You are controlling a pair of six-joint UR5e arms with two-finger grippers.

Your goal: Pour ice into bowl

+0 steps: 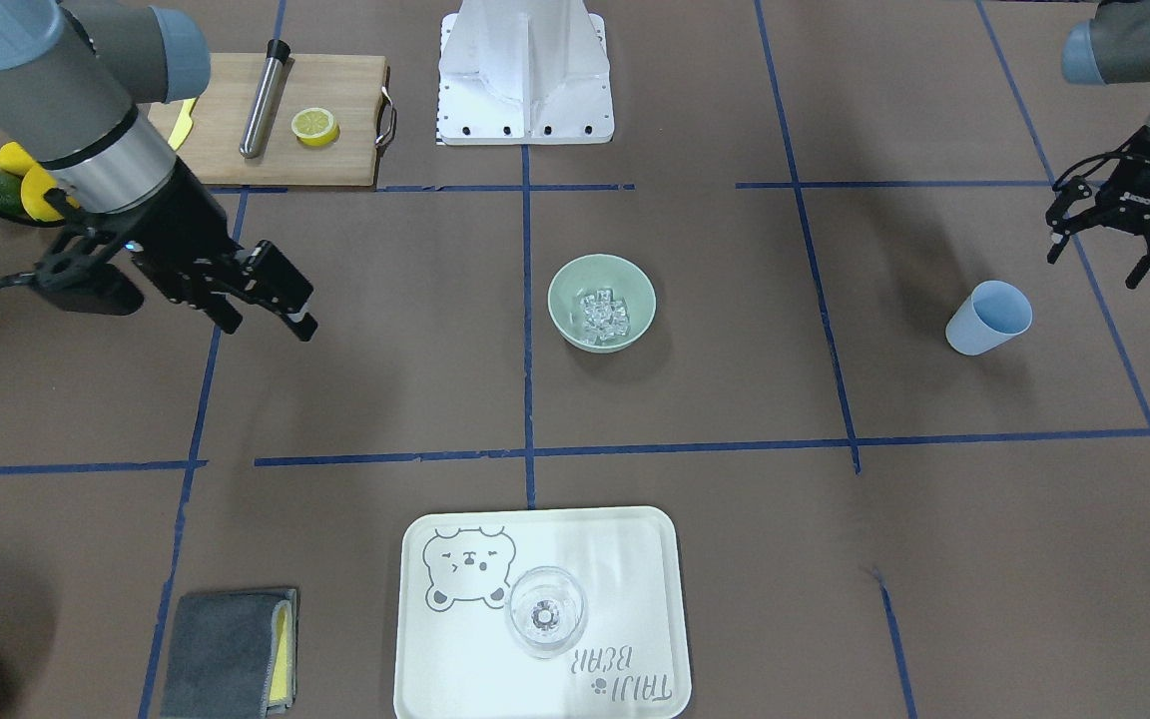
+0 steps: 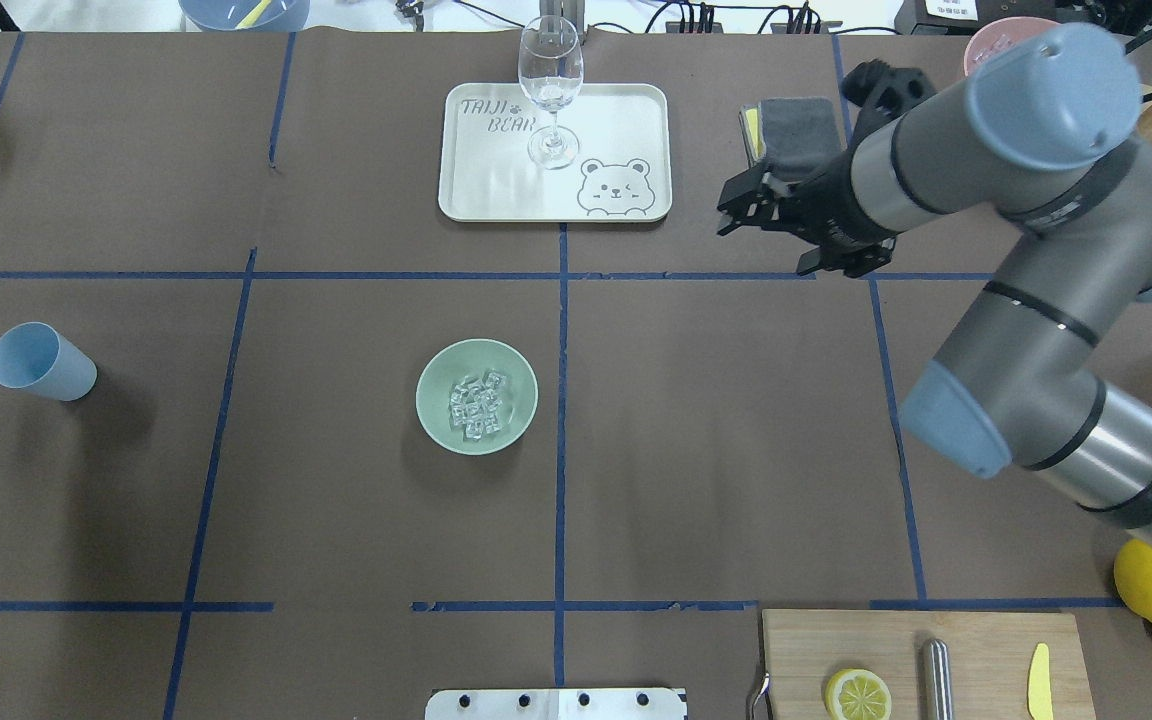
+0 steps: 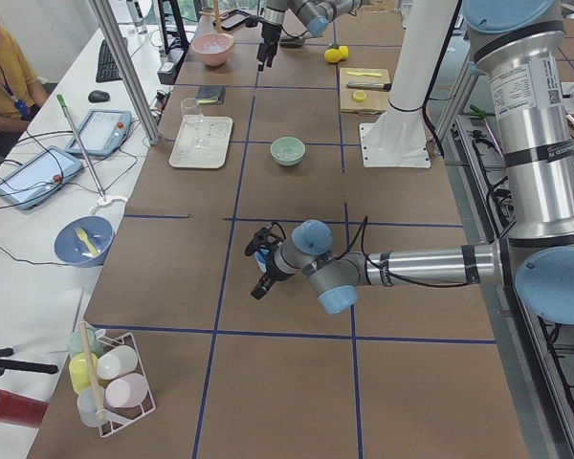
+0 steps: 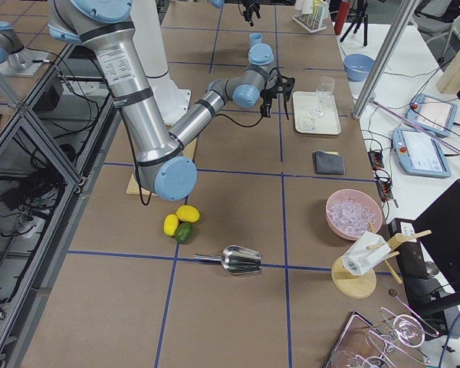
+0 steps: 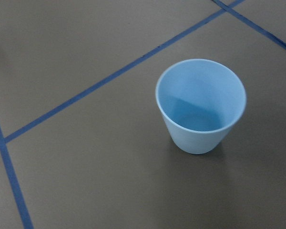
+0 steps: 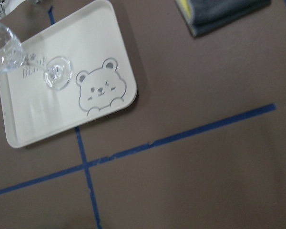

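The pale sage-green bowl (image 1: 637, 287) stands near the middle of the table and holds a small heap of clear ice (image 1: 603, 315); the bowl (image 2: 436, 372) and the ice (image 2: 476, 405) also show in the overhead view. My left gripper (image 1: 1099, 262) is open and empty, hovering just beyond the upright, empty light blue cup (image 1: 989, 318), which shows in the left wrist view (image 5: 200, 105). My right gripper (image 1: 266, 318) is open and empty, in the air off to the bowl's side, near the grey cloth (image 2: 796, 125).
A white bear tray (image 2: 626, 110) carries a clear wine glass (image 2: 551, 100). A cutting board (image 1: 335, 150) holds a lemon slice (image 1: 315, 126), a metal rod and a yellow knife. A pink container of ice (image 4: 354, 215), lemons (image 4: 180, 220) and a metal scoop (image 4: 238, 259) lie on my right.
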